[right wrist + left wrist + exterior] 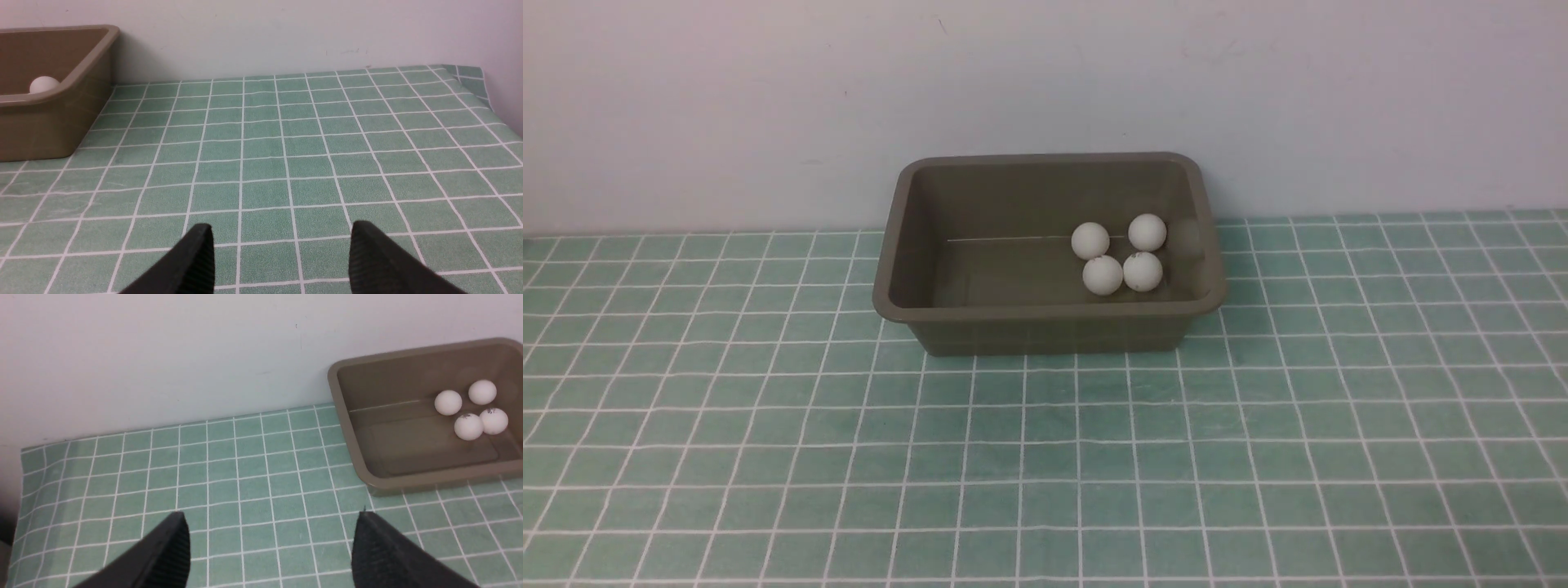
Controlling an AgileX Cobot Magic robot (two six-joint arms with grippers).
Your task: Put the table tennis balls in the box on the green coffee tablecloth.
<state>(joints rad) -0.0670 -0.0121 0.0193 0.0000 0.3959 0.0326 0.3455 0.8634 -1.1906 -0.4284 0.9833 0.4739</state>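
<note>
1. All four table tennis balls [1119, 256] are seen inside the box [1045, 312] (task looks done).
2. Left end effector [269, 539] and right end effector [280, 253] are spread apart, empty.
3. Both should be kept away from the box.

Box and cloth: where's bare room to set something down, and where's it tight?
Bare: tablecloth in front of the box and on both its sides; also the box floor's left half. Crowded: the box's right end, where four balls cluster. Both tools, left and right, hang open over bare cloth.
</note>
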